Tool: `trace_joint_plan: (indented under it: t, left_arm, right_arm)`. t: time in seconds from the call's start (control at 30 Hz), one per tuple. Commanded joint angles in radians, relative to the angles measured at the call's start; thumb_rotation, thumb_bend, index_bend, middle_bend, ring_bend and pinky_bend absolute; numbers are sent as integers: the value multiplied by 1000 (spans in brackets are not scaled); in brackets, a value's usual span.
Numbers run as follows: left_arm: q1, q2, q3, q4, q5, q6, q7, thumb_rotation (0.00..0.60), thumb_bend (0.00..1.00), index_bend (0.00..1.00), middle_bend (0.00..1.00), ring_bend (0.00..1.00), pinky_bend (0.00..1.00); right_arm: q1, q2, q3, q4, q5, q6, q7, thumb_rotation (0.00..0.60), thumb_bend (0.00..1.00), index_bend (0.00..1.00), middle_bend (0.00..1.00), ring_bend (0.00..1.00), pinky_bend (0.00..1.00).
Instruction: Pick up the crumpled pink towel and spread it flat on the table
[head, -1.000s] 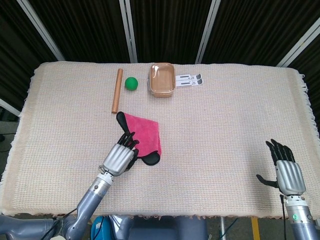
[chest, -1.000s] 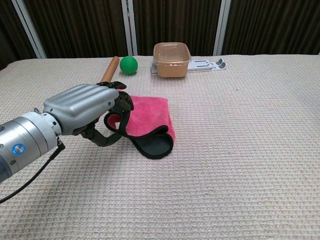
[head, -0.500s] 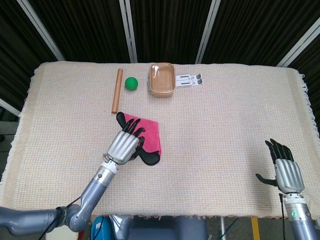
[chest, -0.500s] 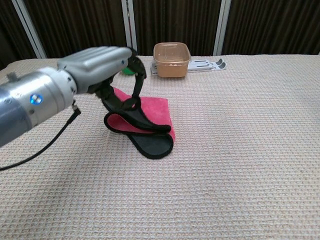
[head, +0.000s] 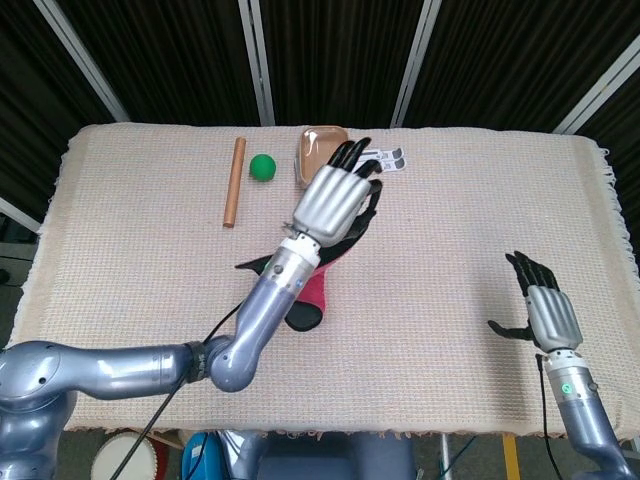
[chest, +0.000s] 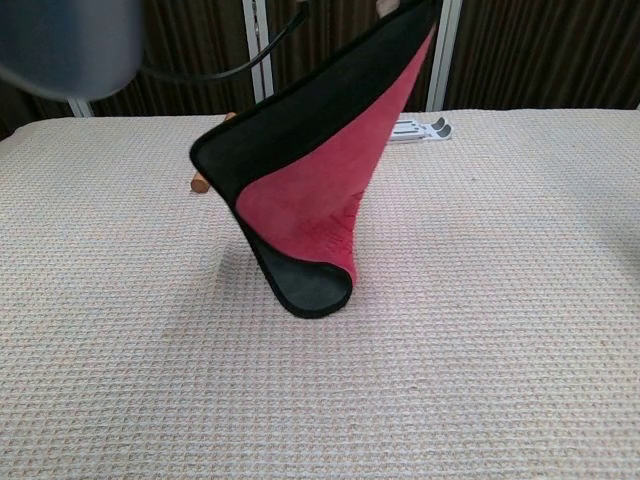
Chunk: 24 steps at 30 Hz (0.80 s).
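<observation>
Ball (head: 262, 166) lies between rod (head: 233, 182) and container (head: 314, 148).

I see a table (head: 470, 230) covered edge to edge in a cream waffle-weave cloth (head: 120, 260), its fringed edge showing on the right side. Behind it hang dark, vertically pleated curtains (head: 330, 50) crossed by slanting pale metal frame bars (head: 258, 60). The lighting is even and bright across the cloth.

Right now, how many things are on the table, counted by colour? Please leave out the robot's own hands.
Pink: 1, the towel
Green: 1, the ball
Brown: 2, the wooden stick and the container
White: 1, the small stand
Total: 5
</observation>
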Motion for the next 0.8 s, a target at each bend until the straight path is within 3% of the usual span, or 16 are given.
trace_joint_plan:
  t: [0.03,0.27,0.5,0.63,0.8]
  left_arm:
    - [-196,-41,-79,187,-126,-29,36,600,511,612,259,21,90]
    - [-321,-78,-70,334,-185,-38,-8,600,512,613,262,21,91]
    - [-388,-105,-36,411,-207,-52,-62,600,511,617,268,21,91]
    - [-415,-90,-21,415,-216,-39,-56,600,512,620,269,21,92]
    - [-374,-12,31,364,-204,3,-23,600,519,624,273,22,95]
  right_arm:
    - [52,16,37,-46,46,-59,-4,600,171,0,0,0,0]
    - [109,14,58,-80,118,-125,-20,600,171,0,0,0,0]
    - [142,-13,56,-80,176,-160,-21,600,171,0,0,0,0]
    - [150,-15,55,-79,180,-170,-4,600,171,0,0,0,0]
    - [145,1,53,-74,164,-164,28,600,171,0,0,0,0]
